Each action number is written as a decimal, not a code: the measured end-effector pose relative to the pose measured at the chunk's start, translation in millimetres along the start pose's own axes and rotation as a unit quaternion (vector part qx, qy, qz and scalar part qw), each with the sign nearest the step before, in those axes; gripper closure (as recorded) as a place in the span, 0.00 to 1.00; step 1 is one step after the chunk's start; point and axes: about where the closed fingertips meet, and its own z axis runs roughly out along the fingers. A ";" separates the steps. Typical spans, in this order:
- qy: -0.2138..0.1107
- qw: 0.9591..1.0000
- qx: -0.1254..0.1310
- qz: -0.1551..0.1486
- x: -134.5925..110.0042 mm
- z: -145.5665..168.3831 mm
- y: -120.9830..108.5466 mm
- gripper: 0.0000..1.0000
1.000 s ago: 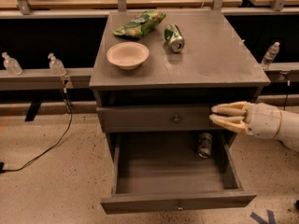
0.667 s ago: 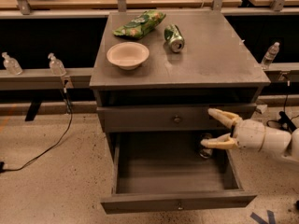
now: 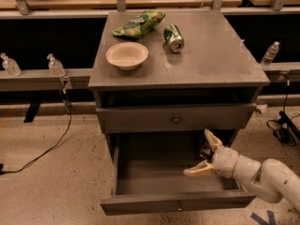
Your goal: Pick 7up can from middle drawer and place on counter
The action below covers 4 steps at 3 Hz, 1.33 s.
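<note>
On the left of the surface (image 3: 225, 60): a pale bowl (image 3: 126, 55), a chip bag (image 3: 139, 23) behind it, and a darker green can (image 3: 174, 37) just right of both. The right half is bare, and I judge it the likely set-down spot.

Below, the middle drawer (image 3: 140, 205) is pulled out, with nothing on its floor at left and centre. The 7up can (image 3: 204, 149) sits in the back right corner, partly hidden and tucked under the upper drawer front (image 3: 140, 118).

My gripper (image 3: 206, 155) is inside the drawer at right. It is released, fingers spread to either side of the can. Contact: cannot tell.

Status: drawer open, reach at the can. Left to do: grasp, lift, place.

Room: tight overhead from the upper drawer front, and the drawer's right wall is close beside my wrist. Open space lies forward and left, so I should withdraw that way before rising past the surface's front edge.
</note>
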 end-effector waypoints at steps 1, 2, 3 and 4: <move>0.021 0.999 0.042 0.004 15.0 2.5 -17.9 0.00; 0.021 0.999 0.042 0.004 15.0 2.7 -17.9 0.00; 0.033 0.997 0.071 0.019 26.1 1.9 -26.2 0.00; 0.079 0.989 0.116 0.045 58.0 4.7 -23.5 0.00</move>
